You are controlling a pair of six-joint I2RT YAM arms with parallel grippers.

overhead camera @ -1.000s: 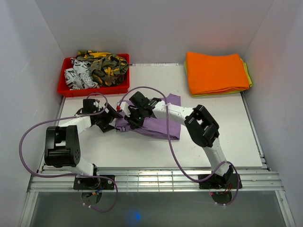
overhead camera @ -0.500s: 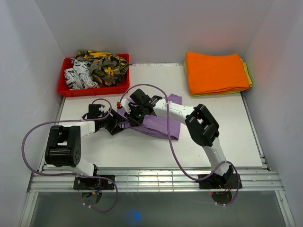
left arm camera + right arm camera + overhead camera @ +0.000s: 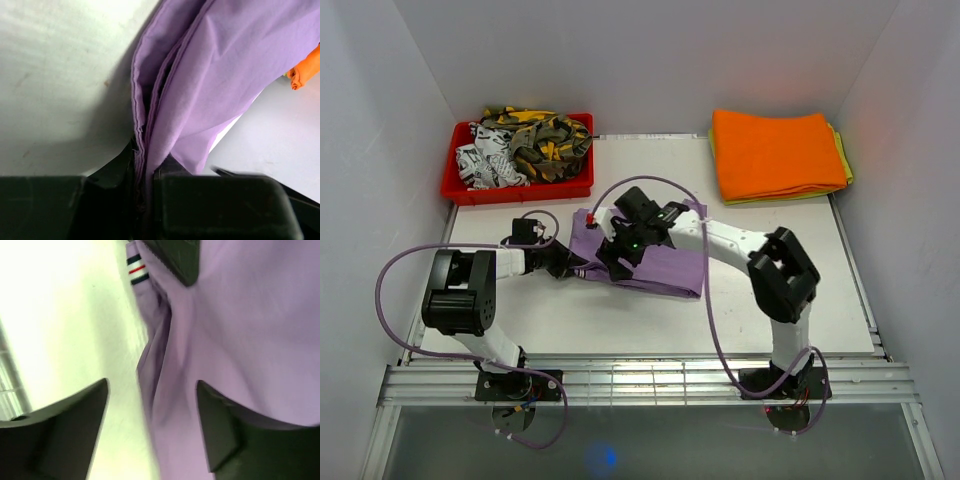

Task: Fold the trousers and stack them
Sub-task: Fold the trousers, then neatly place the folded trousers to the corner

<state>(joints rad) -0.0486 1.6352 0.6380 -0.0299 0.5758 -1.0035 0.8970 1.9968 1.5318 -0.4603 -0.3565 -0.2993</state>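
Note:
The lilac trousers (image 3: 665, 262) lie folded into a thick pad at the middle of the table. My left gripper (image 3: 574, 266) reaches in low from the left and is shut on their left edge. In the left wrist view several stacked layers of the trousers (image 3: 225, 65) run down into the narrow gap between that gripper's (image 3: 145, 172) dark jaws. My right gripper (image 3: 620, 252) hovers over the same left end, open. In the right wrist view its fingers (image 3: 152, 390) straddle the fold of the trousers (image 3: 240, 330) without touching, and a small striped tag (image 3: 135, 270) shows at the edge.
A red bin (image 3: 520, 190) at the back left holds camouflage and black-and-white garments (image 3: 525, 140). A folded orange stack (image 3: 775, 152) over yellow-green cloth sits at the back right. Purple cables (image 3: 705, 310) loop beside both arms.
My left gripper slid right and closed on the trousers' left edge. My right gripper let go of the cloth, opened wide and shifted slightly right.

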